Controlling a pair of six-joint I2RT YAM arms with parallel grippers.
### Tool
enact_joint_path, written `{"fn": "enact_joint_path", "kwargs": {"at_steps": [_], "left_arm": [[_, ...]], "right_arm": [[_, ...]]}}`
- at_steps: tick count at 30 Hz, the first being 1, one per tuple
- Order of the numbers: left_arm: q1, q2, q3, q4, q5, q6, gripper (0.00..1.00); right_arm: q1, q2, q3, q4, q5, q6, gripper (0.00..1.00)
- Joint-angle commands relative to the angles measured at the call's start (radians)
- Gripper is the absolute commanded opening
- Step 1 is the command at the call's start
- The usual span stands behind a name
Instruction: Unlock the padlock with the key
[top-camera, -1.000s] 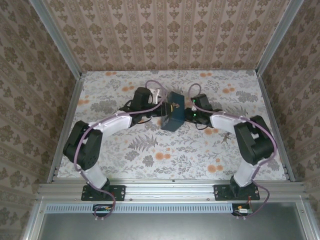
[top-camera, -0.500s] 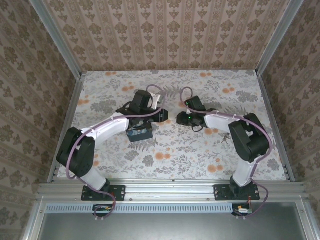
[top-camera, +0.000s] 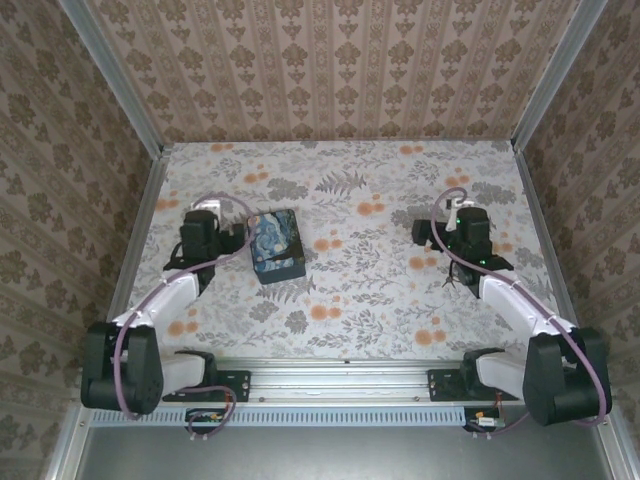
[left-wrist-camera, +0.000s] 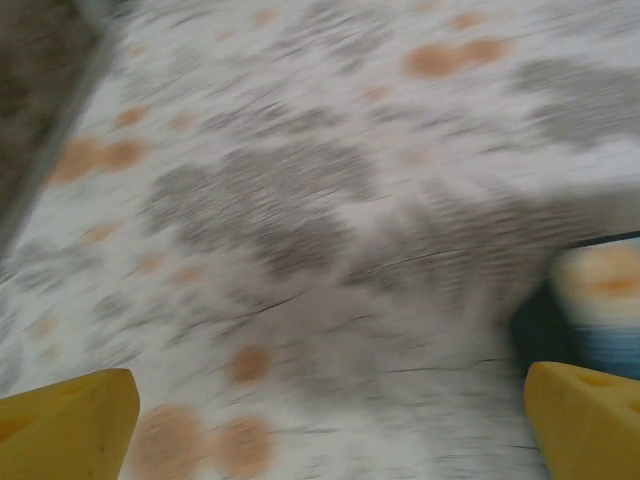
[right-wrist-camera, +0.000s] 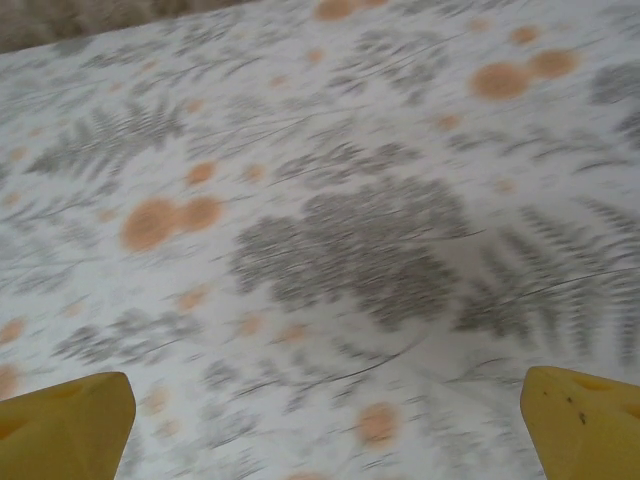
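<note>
The blue swirl-patterned box (top-camera: 277, 245) lies flat on the floral tablecloth, left of centre. Its corner shows blurred at the right edge of the left wrist view as the box (left-wrist-camera: 600, 310). My left gripper (top-camera: 243, 240) hangs just left of the box, open; in its own view the left gripper (left-wrist-camera: 330, 430) has only cloth between its yellow fingertips (left-wrist-camera: 70, 415). The key (top-camera: 452, 281), a tiny dark spindly thing, lies on the cloth beside my right forearm. My right gripper (top-camera: 421, 234) is open over bare cloth, the right gripper (right-wrist-camera: 325, 425) holding nothing. I cannot make out the padlock.
Patterned walls with metal frame posts (top-camera: 130, 110) close in the table on three sides. A metal rail (top-camera: 340, 375) runs along the near edge by the arm bases. Open cloth lies between the box and the right gripper.
Both arms have swung apart, the left to the left side, the right to the right. The box, held up between them a second ago, now lies flat on the cloth.
</note>
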Motion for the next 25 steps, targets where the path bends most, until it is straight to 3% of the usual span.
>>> {"fn": "enact_joint_path", "kwargs": {"at_steps": [1, 3, 6, 8, 10, 11, 12, 16, 20, 22, 25], "left_arm": [[0.025, 0.047, -0.100, 0.266, -0.083, 0.085, 1.00], [0.042, 0.095, -0.106, 0.342, -0.062, 0.096, 1.00], [0.093, 0.147, -0.165, 0.591, 0.053, 0.108, 1.00], [0.144, 0.243, -0.194, 0.732, 0.156, 0.079, 1.00], [0.154, 0.350, -0.225, 0.913, 0.212, 0.100, 1.00], [0.156, 0.307, -0.193, 0.766, 0.241, 0.095, 1.00], [0.144, 0.311, -0.154, 0.720, 0.239, 0.115, 1.00], [0.100, 0.323, -0.158, 0.749, 0.134, 0.143, 1.00], [0.094, 0.317, -0.159, 0.738, 0.147, 0.148, 1.00], [0.122, 0.320, -0.140, 0.706, 0.212, 0.138, 1.00], [0.107, 0.319, -0.154, 0.732, 0.191, 0.150, 1.00]], "right_arm": [[-0.045, 0.060, -0.080, 0.252, 0.048, -0.111, 1.00], [-0.063, 0.165, -0.149, 0.502, 0.072, -0.113, 1.00], [-0.075, 0.271, -0.117, 0.567, 0.023, -0.141, 1.00], [-0.069, 0.395, -0.173, 0.806, -0.004, -0.158, 1.00], [-0.070, 0.346, -0.185, 0.746, 0.019, -0.152, 1.00], [-0.069, 0.371, -0.194, 0.808, 0.031, -0.147, 1.00], [-0.068, 0.366, -0.181, 0.776, 0.040, -0.144, 1.00], [-0.067, 0.359, -0.160, 0.722, 0.038, -0.146, 1.00], [-0.067, 0.361, -0.162, 0.727, 0.038, -0.146, 1.00], [-0.067, 0.361, -0.162, 0.729, 0.038, -0.146, 1.00], [-0.067, 0.360, -0.163, 0.728, 0.038, -0.145, 1.00]]}}
